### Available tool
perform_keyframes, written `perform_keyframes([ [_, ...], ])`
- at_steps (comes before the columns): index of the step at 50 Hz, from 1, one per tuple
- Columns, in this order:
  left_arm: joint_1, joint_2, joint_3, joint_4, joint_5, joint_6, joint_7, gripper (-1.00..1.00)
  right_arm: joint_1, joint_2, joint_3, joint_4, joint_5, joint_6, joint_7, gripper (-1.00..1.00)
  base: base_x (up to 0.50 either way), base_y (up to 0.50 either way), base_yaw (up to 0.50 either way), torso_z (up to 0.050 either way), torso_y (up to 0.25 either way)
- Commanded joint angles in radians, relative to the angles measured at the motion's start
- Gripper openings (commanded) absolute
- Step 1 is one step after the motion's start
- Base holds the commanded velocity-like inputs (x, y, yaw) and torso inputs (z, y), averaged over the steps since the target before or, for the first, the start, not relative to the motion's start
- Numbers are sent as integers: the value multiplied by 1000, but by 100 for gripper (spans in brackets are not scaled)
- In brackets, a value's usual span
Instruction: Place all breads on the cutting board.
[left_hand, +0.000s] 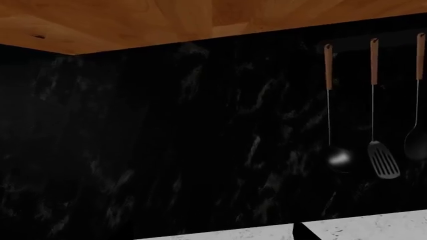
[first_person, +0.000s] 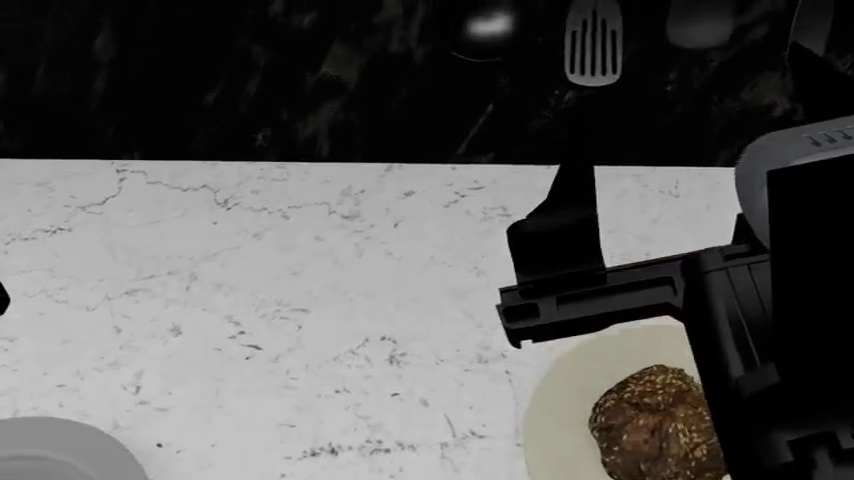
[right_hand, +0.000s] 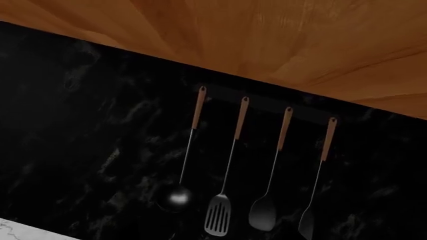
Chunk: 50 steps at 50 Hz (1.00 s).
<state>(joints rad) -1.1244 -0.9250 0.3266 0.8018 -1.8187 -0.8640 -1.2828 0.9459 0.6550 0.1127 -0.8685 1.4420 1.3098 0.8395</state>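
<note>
Seeded dark roll (first_person: 659, 424) sitting on cream plate (first_person: 567, 400), partly hidden behind right arm, right gripper (first_person: 554, 235) showing one dark finger only, jaw state indeterminable, left gripper barely in view, grey plate (first_person: 60, 452) being cropped, striped roll and cutting board not showing, no legible writing.

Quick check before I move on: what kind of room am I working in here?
Most likely a kitchen: a white marble-look counter against a black stone backsplash, cooking utensils on a wall rail under wooden cabinets, and a seeded bread roll on a cream plate.
</note>
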Motion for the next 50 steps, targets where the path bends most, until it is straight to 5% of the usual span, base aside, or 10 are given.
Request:
perform_keyframes([
  [1, -10, 4, 7, -1, -4, 1, -5, 100, 34, 8, -8, 45, 55, -3, 46, 100, 125, 0, 0, 0, 0],
  [13, -18, 5, 8, 6, -15, 4, 5, 100, 296, 37, -132, 485, 458, -47, 206, 100, 19, 0, 0, 0, 1],
  [19, 9, 6, 1, 4, 13, 13, 23, 100, 577, 39, -362, 740, 457, 121, 205, 100, 0, 0, 0, 0, 0],
  [30, 62, 0, -12, -4, 39, 34, 49, 100, 741, -21, -524, 1096, 481, 195, 135, 100, 0, 0, 0, 0, 0],
  [44, 114, -2, -13, 3, 81, 40, 72, 100, 928, 27, -942, 1325, 607, 232, -58, 100, 0, 0, 0, 0, 0],
  [50, 102, -5, -5, -9, 74, 31, 72, 100, 1001, 33, -1119, 1347, 490, 252, -267, 100, 0, 0, 0, 0, 0],
])
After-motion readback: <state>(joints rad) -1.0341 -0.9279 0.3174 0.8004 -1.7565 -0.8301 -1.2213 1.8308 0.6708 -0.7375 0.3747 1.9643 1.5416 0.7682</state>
